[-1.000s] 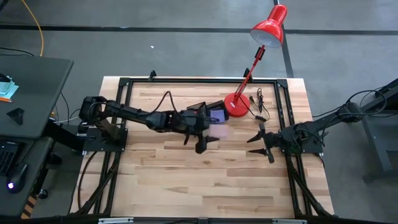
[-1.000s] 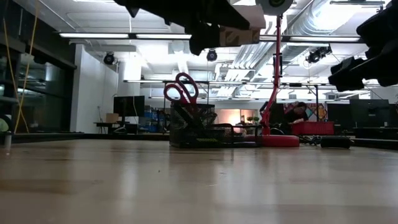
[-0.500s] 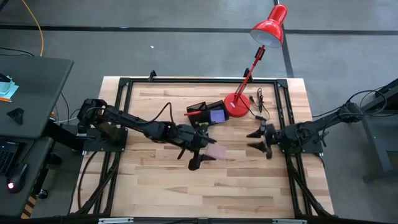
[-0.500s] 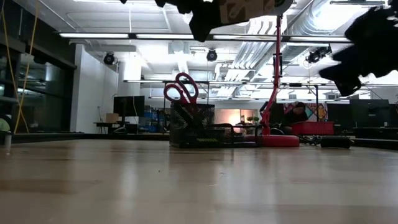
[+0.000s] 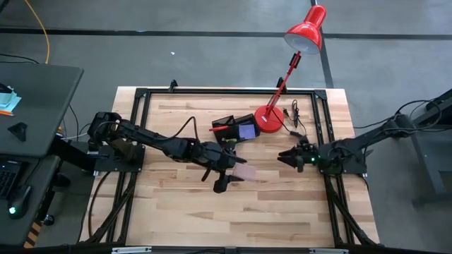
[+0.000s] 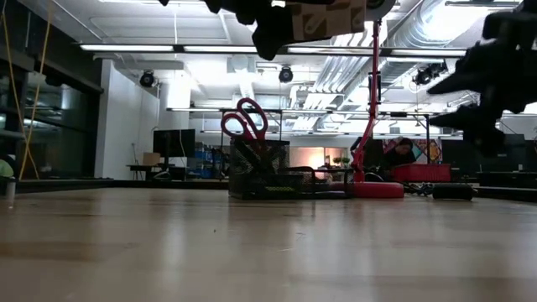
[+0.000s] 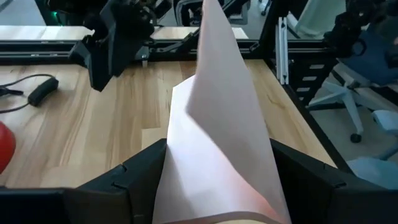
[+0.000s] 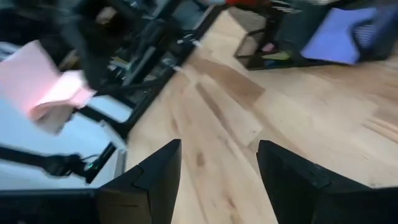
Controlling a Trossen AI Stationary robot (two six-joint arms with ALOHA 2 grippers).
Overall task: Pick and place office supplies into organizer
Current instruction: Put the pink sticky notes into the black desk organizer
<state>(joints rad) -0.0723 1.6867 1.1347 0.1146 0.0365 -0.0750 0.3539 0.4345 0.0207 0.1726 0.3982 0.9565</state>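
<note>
Hiding its own fingertips, the left hand (image 5: 236,173) clamps a pink sticky-note pad (image 7: 217,143); right hand (image 5: 288,158) apart.

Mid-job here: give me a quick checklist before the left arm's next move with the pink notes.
1. Left hand gripping pink sticky-note pad: ok, clamped between both fingers.
2. Pad flat: not ok, sheets peel upward.
3. Organizer upright beside the red lamp base: ok.
4. Purple pad and scissors already in organizer: ok.
5. Right hand clear of the left: ok, open, empty, apart.
6. Free slot for the pink pad: cannot tell.
</note>
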